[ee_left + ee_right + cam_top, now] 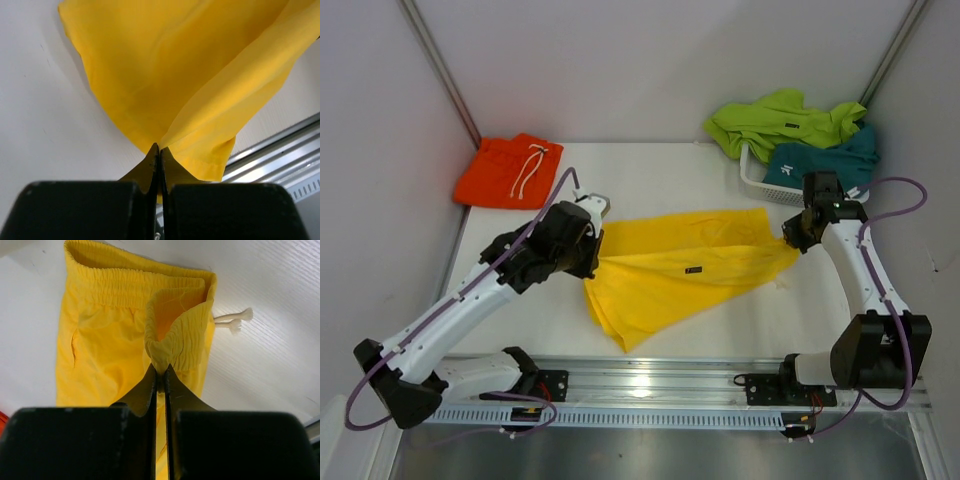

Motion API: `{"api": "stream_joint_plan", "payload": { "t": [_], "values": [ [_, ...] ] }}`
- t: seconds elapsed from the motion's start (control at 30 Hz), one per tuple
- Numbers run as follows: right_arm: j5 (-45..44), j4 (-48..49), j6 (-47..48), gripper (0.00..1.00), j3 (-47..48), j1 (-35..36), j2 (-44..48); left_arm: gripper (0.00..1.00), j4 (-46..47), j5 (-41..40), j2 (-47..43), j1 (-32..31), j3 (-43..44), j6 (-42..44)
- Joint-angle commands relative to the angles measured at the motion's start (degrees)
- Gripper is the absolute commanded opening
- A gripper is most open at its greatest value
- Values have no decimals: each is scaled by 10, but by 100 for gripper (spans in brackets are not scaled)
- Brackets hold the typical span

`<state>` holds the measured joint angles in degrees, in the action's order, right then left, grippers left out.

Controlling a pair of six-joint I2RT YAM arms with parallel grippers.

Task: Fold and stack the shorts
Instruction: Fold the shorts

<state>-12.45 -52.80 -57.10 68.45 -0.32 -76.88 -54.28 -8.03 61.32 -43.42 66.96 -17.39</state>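
Observation:
Yellow shorts (685, 270) are stretched across the middle of the table between both arms. My left gripper (597, 252) is shut on their leg hem (165, 145) at the left end, and the fabric fans out from the closed fingertips. At the right end my right gripper (796, 238) is shut on a bunched piece of the elastic waistband (172, 347); the white drawstring ends (235, 320) lie on the table beside it. Folded orange shorts (510, 170) lie at the back left. Lime green shorts (775, 118) and teal shorts (825, 158) sit in the basket.
A white mesh basket (760, 182) stands at the back right corner. Grey walls close in the table on three sides. A metal rail (660, 385) with the arm bases runs along the near edge, and it also shows as the rail (280, 160) in the left wrist view.

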Motion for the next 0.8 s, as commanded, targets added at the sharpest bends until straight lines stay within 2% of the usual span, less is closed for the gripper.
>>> {"api": "stream_joint_plan", "payload": {
  "t": [0.0,0.13,0.27,0.43,0.77],
  "values": [
    [-13,47,-31,0,24,1,-17,0,44,37,27,34,48,50],
    [-5,57,-32,0,40,1,-36,0,36,48,63,61,110,65],
    [-6,49,-21,0,42,1,-23,0,23,62,53,63,154,72],
    [-2,24,-19,0,20,1,45,0,6,152,4,62,150,62],
    [-10,-66,-28,0,-1,34,193,0,-45,202,-96,57,143,45]
  ]
}}
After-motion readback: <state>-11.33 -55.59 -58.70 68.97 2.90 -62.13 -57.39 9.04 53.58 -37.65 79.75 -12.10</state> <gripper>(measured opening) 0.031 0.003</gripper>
